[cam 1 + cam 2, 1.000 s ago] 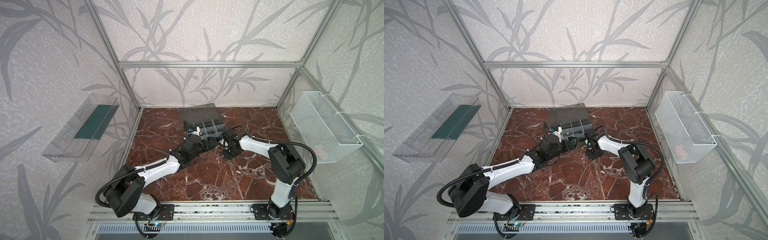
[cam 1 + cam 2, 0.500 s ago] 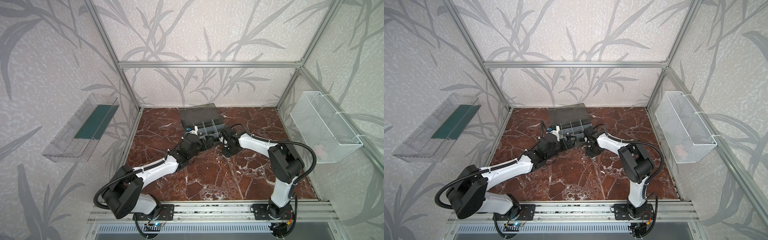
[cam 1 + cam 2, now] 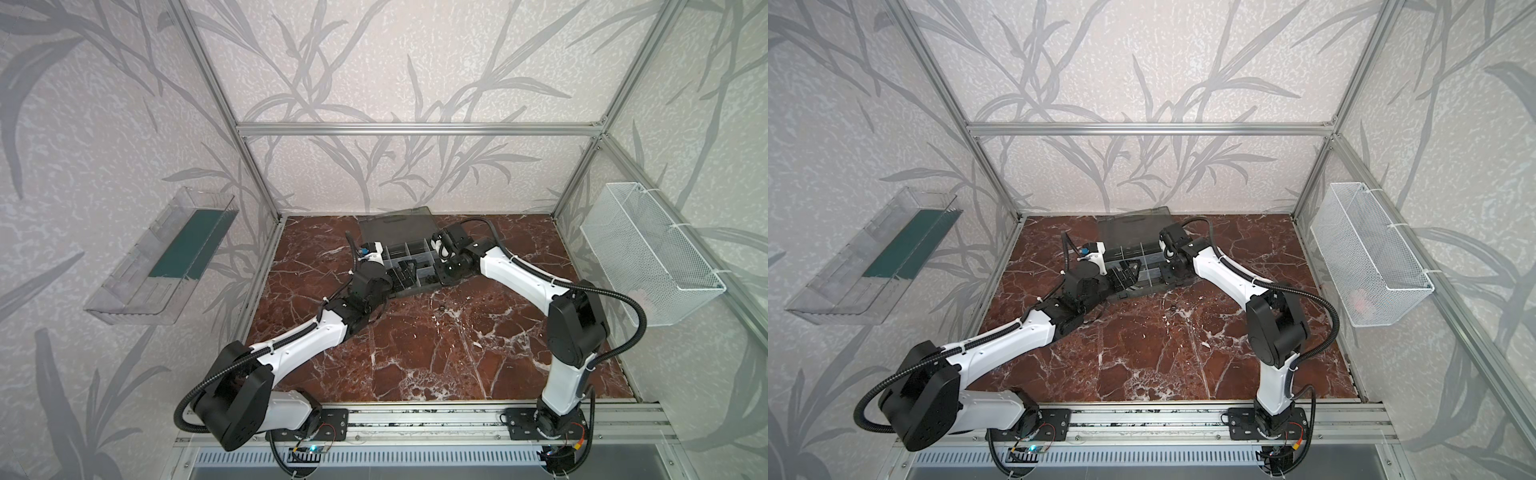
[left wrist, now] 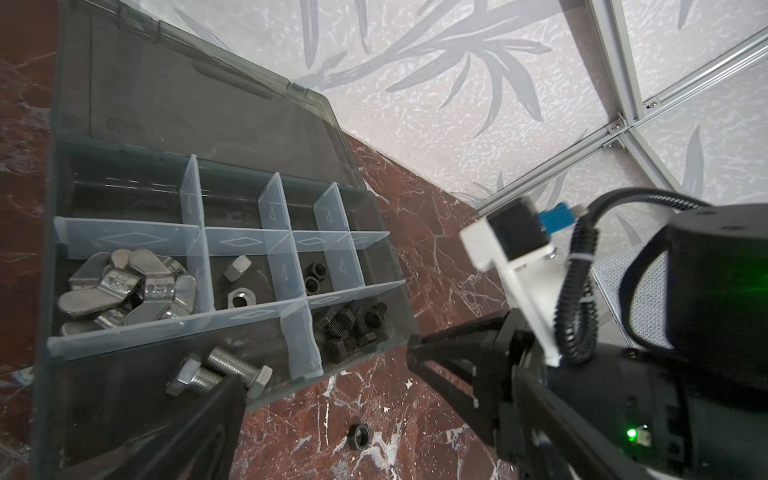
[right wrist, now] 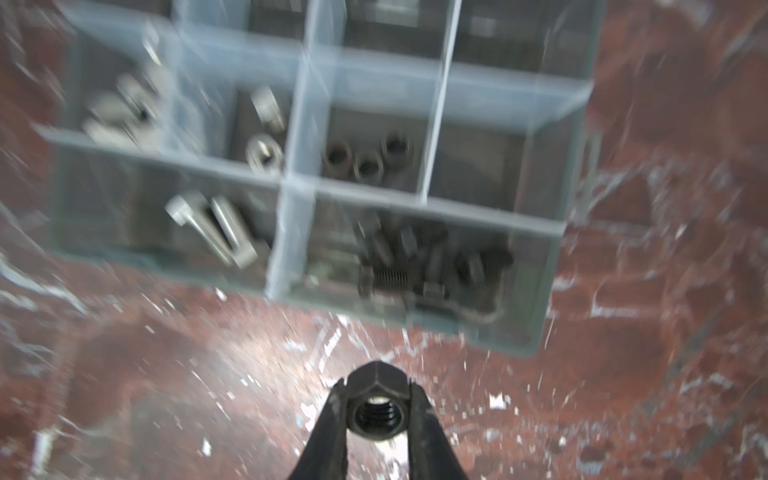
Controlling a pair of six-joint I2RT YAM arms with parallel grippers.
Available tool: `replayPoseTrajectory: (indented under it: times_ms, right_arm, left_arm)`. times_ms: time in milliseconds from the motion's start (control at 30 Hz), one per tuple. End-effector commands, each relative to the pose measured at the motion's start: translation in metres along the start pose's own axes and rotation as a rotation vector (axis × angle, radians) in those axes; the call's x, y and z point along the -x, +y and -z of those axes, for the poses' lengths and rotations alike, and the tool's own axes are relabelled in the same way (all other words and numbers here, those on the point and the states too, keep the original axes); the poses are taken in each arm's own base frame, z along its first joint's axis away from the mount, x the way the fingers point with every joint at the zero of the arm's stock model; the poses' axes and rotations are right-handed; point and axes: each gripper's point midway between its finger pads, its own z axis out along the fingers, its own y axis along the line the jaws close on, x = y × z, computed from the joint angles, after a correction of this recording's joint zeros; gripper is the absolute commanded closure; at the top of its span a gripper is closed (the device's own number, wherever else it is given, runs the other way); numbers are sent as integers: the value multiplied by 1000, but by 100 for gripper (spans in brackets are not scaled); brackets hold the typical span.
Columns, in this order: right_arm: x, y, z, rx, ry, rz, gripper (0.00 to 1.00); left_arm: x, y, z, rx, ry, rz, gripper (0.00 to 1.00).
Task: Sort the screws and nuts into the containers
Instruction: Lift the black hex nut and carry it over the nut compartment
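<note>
A clear tray (image 3: 166,257) hangs on the left wall. The left gripper (image 4: 322,363) stands spread wide at the case (image 3: 395,226) front, one finger (image 4: 216,415) partly hiding the silver bolts (image 4: 220,370). A loose nut (image 4: 359,435) lies on the table (image 3: 415,353) just before the case. The right gripper (image 5: 376,411) is clamped on a black nut (image 5: 376,388) just beside the case. A basket (image 3: 648,253) hangs on the right wall.

The organizer case (image 3: 417,248) sits at the back of the counter (image 3: 436,365), lid (image 3: 395,224) open behind it; wing nuts (image 4: 124,286), hex nuts (image 4: 240,297) and bolts (image 4: 228,362) lie in separate compartments; a loose nut (image 4: 359,435) lies on the counter before the case; wall tray (image 3: 166,257) left, mesh basket (image 3: 648,249) right.
</note>
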Motion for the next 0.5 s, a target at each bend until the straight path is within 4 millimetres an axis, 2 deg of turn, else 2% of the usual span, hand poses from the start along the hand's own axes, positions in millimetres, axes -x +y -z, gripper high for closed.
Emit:
replayPoseTrajectory:
  times_ms: [0, 233, 467]
  right_arm:
    - [22, 9, -4, 26, -27, -26, 82]
    - [53, 16, -24, 37, -47, -45, 82]
    - [48, 16, -59, 34, 1, -59, 82]
  left_arm:
    - [14, 4, 5, 5, -52, 0, 1]
    - [20, 9, 5, 11, -64, 12, 1]
    - [21, 10, 4, 9, -63, 28, 1]
